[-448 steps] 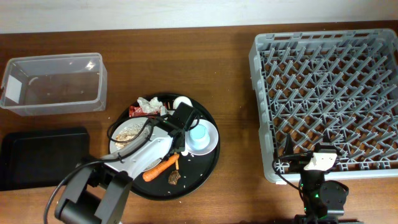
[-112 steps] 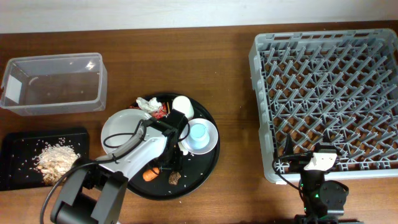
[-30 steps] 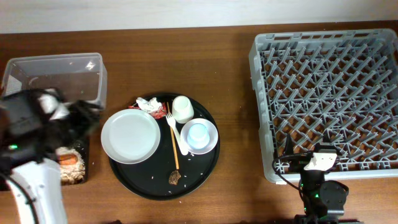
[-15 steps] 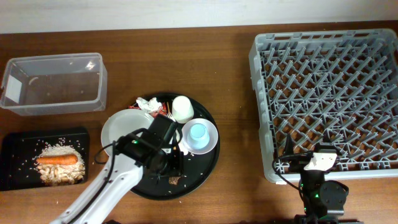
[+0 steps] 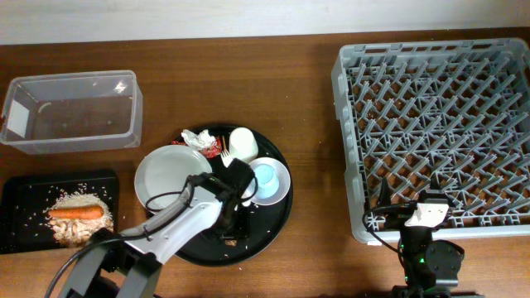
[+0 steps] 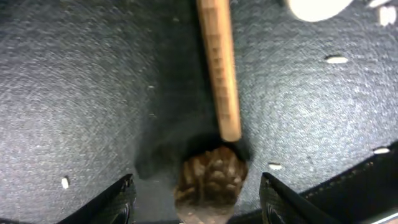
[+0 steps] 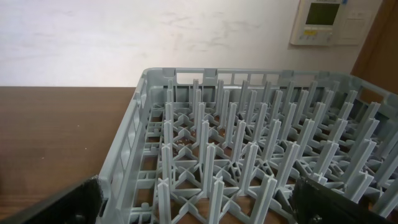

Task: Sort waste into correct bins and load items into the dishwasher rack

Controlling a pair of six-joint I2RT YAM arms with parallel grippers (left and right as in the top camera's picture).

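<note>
Scrap (image 6: 208, 177) sits right between the tips of the left end effector (image 6: 198, 190) — open, holding nothing — by the end of the stick (image 6: 219, 68).

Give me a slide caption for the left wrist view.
Open left gripper straddles the small dark scrap at the end of the thin wooden stick, on the rice-flecked black tray.

A brown wooden table (image 5: 306, 99) stretches before me — a large round black tray (image 5: 275, 222) sits left of centre. Beyond the table's far edge, a white wall (image 7: 124, 37) carries a small control panel (image 7: 318, 20).
</note>
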